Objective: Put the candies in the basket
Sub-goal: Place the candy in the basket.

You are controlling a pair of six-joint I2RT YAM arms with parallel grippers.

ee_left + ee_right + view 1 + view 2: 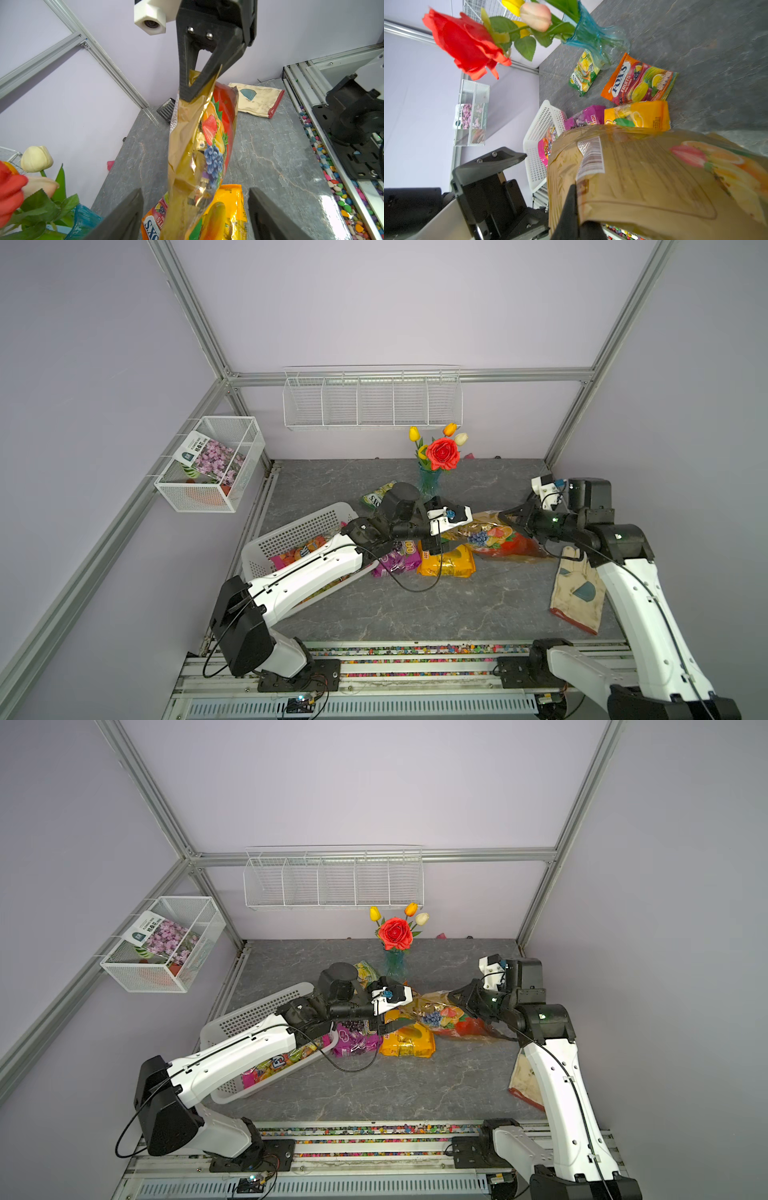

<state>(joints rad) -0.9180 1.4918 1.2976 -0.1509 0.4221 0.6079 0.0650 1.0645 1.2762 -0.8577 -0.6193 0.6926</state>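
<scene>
Nearest, both arms rise from the rail at the front edge and reach away over the grey counter (415, 614). The left arm stretches low and long, slanting right across the white basket (291, 531), its forearm hiding much of the basket's inside. The left hand (195, 214) has its fingers (124, 214) wide apart on either side of the lower end of the gold bag (193, 149); whether they touch it I cannot tell. The right arm climbs from the near right, bends at the elbow and points left. The right hand (187, 91) is clamped together on the gold bag's sealed edge.

The gold bag (498, 537) hangs slanted between the two hands in both top views. Its long axis runs left to right, and the pinched right end sits higher. Its left end droops over the orange mango bag (446, 564).

The basket lies at the near left, its long axis slanting from near left to far right. A pink bag (274, 1065) lies inside it. Just right of the basket lies the purple bag (395, 562), beside the mango bag. Farther back lie the orange FOX'S bag (637, 83) and the green FOX'S bag (583, 74), flat near a blue vase (591, 35) of flowers. A glove (577, 593) lies at the right.
</scene>
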